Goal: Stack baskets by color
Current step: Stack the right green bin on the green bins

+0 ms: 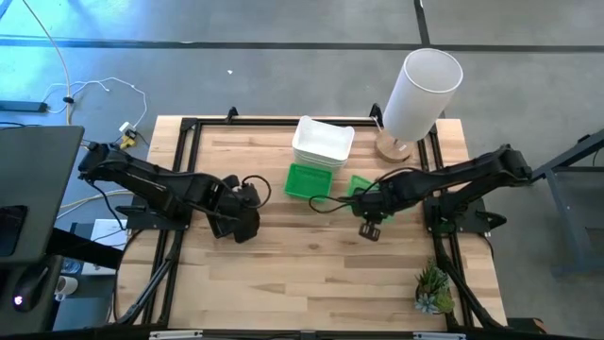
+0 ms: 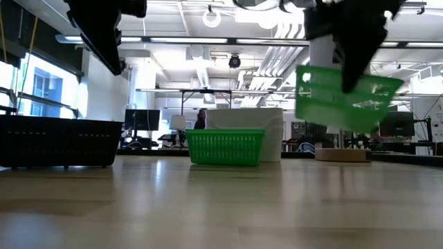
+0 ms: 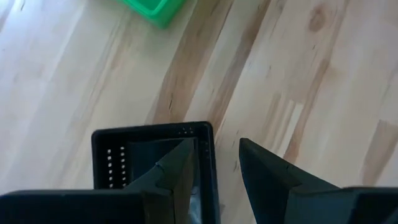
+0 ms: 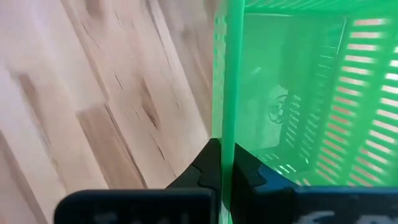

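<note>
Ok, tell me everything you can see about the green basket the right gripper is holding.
The green basket is a small, shallow rectangular tray of bright green plastic with slotted sides. The right gripper is shut on one wall, one finger inside, one outside. In the low view it hangs tilted, clear of the table, touching nothing but the gripper. From above it sits right of a second green basket standing on the table.

Two arms seen, both matte black w/ chunky jointed links. A black cable is looped beside each wrist. Left gripper [image 3: 214, 171]: two dark wedge-shaped fingers [image 3: 273, 174] w/ flat faces, mounted on a black crossbar. Right gripper [image 4: 224, 168]: same black tapered fingers and crossbar. Some light markings can be made out on the right crossbar.
</note>
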